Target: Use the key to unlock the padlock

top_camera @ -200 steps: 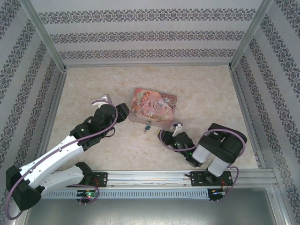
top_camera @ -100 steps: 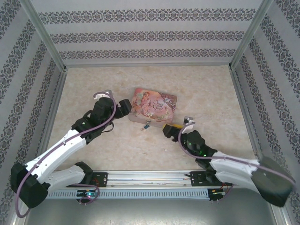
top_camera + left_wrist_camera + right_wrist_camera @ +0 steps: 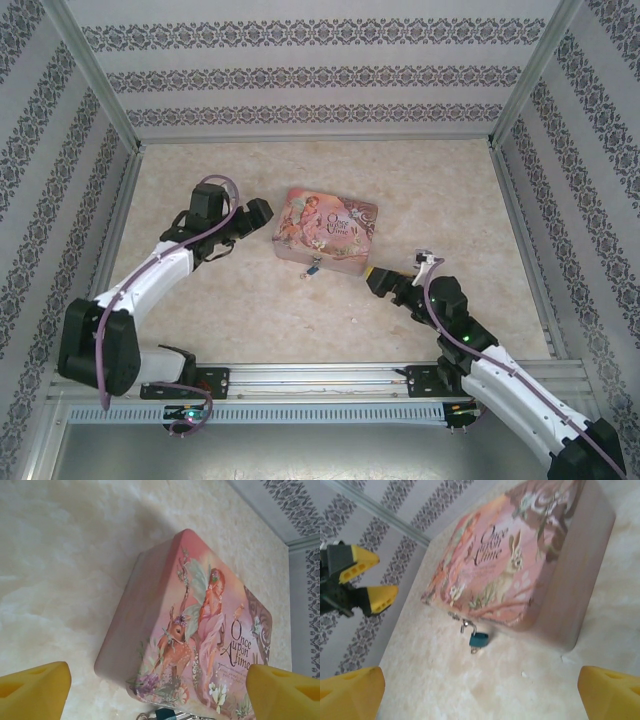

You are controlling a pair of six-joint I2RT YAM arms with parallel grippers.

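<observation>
The padlock point(image 3: 314, 266) is a tiny teal block lying on the table at the front edge of the pink tin point(image 3: 330, 228). In the right wrist view its metal loop points toward the tin point(image 3: 520, 565). A small grey stub, the key point(image 3: 474, 650), sticks out of the padlock point(image 3: 480, 640) at the other end. The left wrist view shows the padlock point(image 3: 167, 714) at the bottom edge. My left gripper point(image 3: 262, 212) hovers open just left of the tin point(image 3: 200, 625). To the tin's right my right gripper point(image 3: 378, 277) stands open. Both hold nothing.
Patterned walls and metal rails enclose the beige table point(image 3: 200, 290). The left gripper point(image 3: 375, 577) shows in the right wrist view beyond the tin. Open floor lies in front of the padlock and behind the tin.
Both grippers have opened. The right arm unfolded and its gripper drew back right from the padlock. The left gripper moved down and away from the tin's front corner.
</observation>
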